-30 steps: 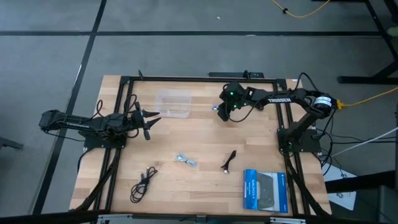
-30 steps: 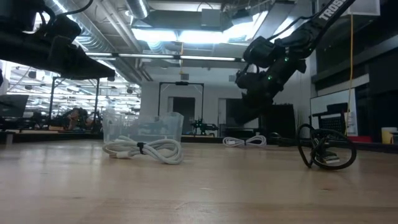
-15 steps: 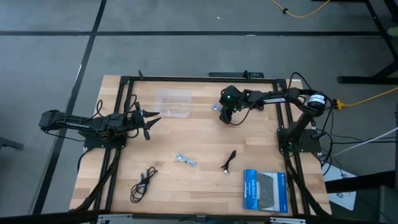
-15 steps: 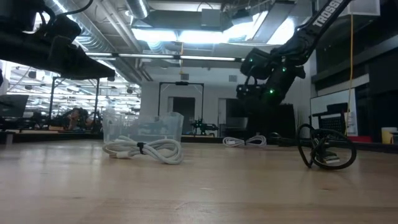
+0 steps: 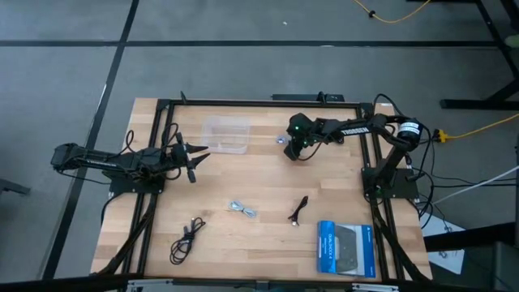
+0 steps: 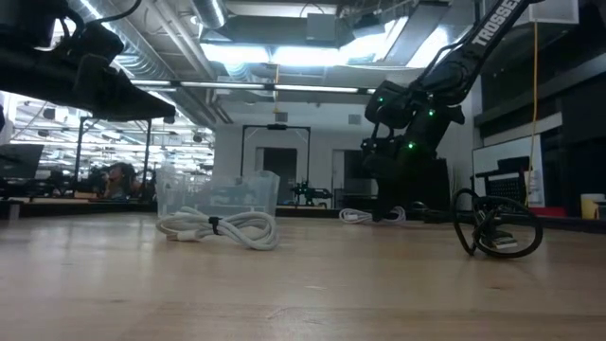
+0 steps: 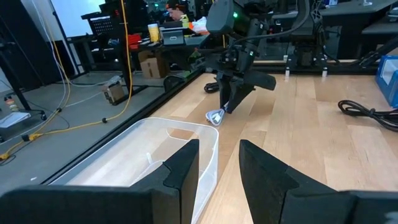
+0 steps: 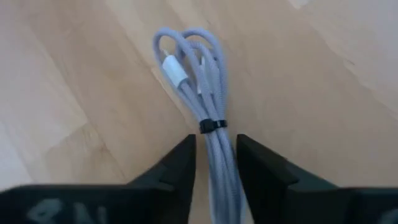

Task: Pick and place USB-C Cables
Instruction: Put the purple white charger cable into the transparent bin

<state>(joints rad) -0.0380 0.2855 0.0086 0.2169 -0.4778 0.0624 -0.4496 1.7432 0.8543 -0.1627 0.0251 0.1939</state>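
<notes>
Right wrist view: the bundled silver-white USB-C cable (image 8: 200, 106), cinched by a small black tie, lies on the pale wooden table (image 5: 259, 182) at about one o'clock from the table's centre, its straight end running between the parted fingers of the right gripper (image 8: 214, 163), which is down around it but not yet clenched. A good grasp means closing squarely just below the tie, so all strands are caught together, then lifting straight up. The left gripper (image 5: 195, 161) waits released at nine o'clock, beside the clear plastic bin (image 5: 225, 135).
</notes>
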